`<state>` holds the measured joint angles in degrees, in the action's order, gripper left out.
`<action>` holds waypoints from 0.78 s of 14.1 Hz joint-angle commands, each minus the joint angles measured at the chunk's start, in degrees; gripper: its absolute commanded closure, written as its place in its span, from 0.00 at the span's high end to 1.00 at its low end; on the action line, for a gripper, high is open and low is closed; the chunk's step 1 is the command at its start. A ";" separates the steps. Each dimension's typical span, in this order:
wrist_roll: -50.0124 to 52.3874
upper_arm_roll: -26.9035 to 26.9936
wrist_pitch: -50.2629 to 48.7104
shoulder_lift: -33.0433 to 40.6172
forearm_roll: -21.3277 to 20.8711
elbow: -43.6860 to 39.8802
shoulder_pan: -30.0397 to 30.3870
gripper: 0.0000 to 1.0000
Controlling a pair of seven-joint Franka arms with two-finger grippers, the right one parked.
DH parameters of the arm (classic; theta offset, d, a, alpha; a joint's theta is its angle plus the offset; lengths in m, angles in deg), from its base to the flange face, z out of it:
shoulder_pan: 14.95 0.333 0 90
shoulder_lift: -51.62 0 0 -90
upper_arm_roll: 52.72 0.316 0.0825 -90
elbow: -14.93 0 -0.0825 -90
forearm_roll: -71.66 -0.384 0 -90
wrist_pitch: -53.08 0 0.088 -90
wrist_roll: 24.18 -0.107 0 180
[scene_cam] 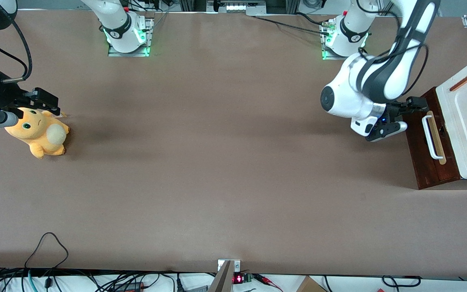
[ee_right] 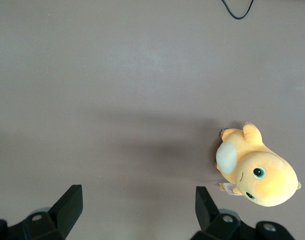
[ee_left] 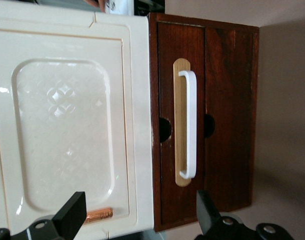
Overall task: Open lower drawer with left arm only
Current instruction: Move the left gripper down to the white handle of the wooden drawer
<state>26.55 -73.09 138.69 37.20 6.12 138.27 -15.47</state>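
One dark reddish-brown lower drawer (ee_left: pixel 227 120), white loop handle (ee_left: pixel 189 125), pincer (ee_left: pixel 140 220) spread before it

My left arm (scene_cam: pixel 383 73) reaches out from its base and folds down at the working arm's end of the table, glossy white links with a black inlay, black cables looping off the forearm. The wrist is bent so the small black gripper (scene_cam: pixel 401 115) is held high and level, pointing sideways away from the parked arm. I see its two fingers (ee_left: pixel 72 215) spread wide apart with nothing between them, both black tips in the wrist view, one finger nearer the front camera than the other
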 commanded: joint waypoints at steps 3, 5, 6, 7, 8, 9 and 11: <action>3.58 0.33 -0.80 -6.56 -6.96 2.17 1.92 0.97; 4.73 1.29 -1.50 -8.51 -10.38 1.82 2.19 0.96; 4.64 2.60 -0.98 -9.39 -11.70 1.73 2.88 0.92; 4.82 5.14 1.37 -9.83 -13.63 1.82 3.15 0.91; 3.86 7.17 3.57 -9.75 -14.26 1.73 3.16 0.91; 3.42 8.06 4.38 -9.66 -14.53 1.73 3.16 0.91; 3.67 8.07 4.38 -9.83 -14.53 1.90 3.16 0.92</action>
<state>30.77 -64.91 142.93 27.53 -7.36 140.66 -12.17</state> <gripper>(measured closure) 0.084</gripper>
